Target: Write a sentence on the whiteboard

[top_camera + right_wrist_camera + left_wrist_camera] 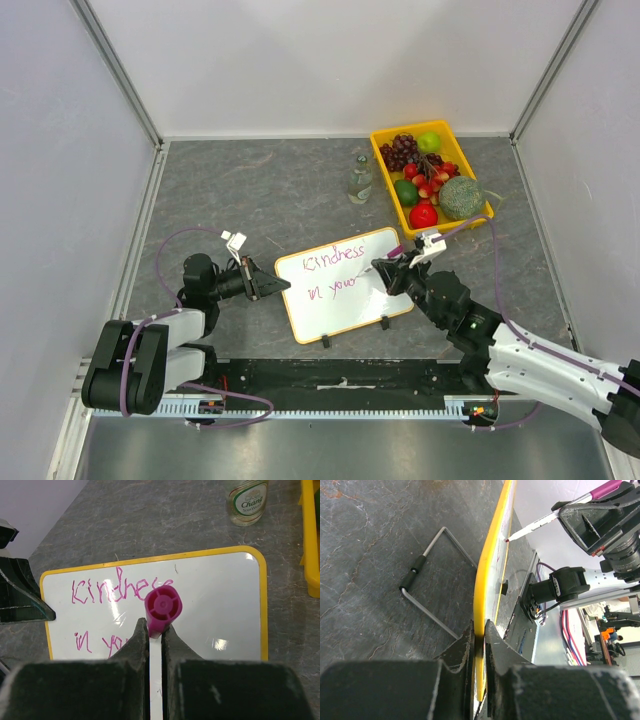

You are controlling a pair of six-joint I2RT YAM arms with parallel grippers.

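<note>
- The left pincer (272, 286) is clamped on the 9 o'clock edge of the whiteboard (350, 308), mid-surface
- The right pincer (392, 272) is clamped on a marker (162, 611), tip at the sentence (335, 262)
- Open surface (250, 190) lies at 12 o'clock

- The whiteboard (352, 312) had a white face and a yellow-orange rim.
- The sentence (335, 258) was purple-pink.
- The marker (163, 609) had a magenta cap and a white barrel.
- The bench (250, 190) was dark grey, mottled like stone.
- The fruit tray (410, 127) was yellow.
- The bottle (246, 500) was clear glass with a green-lettered label.
</note>
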